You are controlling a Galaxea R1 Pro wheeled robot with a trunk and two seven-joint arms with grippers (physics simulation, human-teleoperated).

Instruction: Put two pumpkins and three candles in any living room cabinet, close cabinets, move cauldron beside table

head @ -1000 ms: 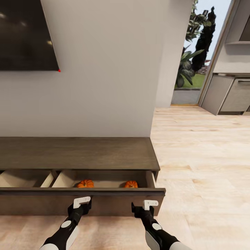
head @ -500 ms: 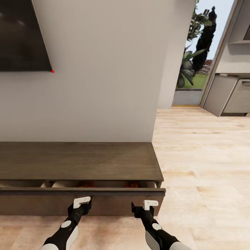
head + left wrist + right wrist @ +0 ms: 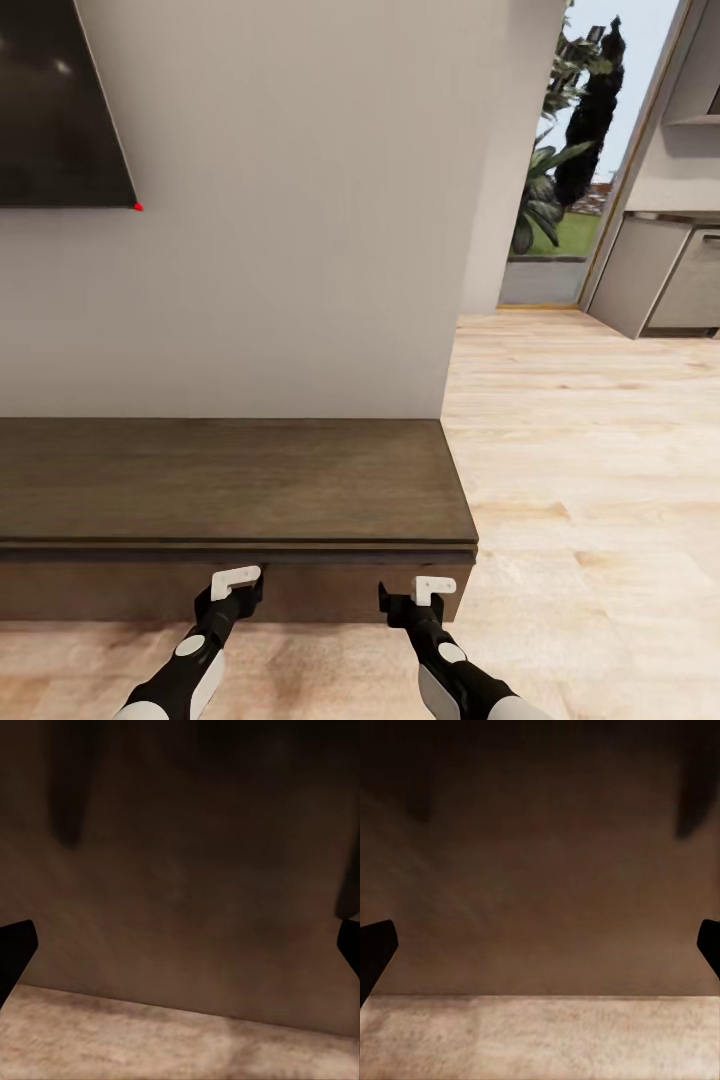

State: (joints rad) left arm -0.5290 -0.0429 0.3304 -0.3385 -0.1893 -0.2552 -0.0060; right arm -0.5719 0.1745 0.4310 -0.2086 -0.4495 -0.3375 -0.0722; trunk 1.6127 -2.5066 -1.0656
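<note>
The low, long dark-brown wooden cabinet (image 3: 235, 480) stands against the white wall (image 3: 290, 230), its drawer front flush and shut. Left gripper (image 3: 237, 585) and right gripper (image 3: 425, 597), both spread and empty, sit at that front, placed for pushing it closed.

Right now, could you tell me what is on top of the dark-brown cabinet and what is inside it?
The cabinet has nothing on its flat top. Its front is shut flush, so whatever is inside is hidden.
</note>
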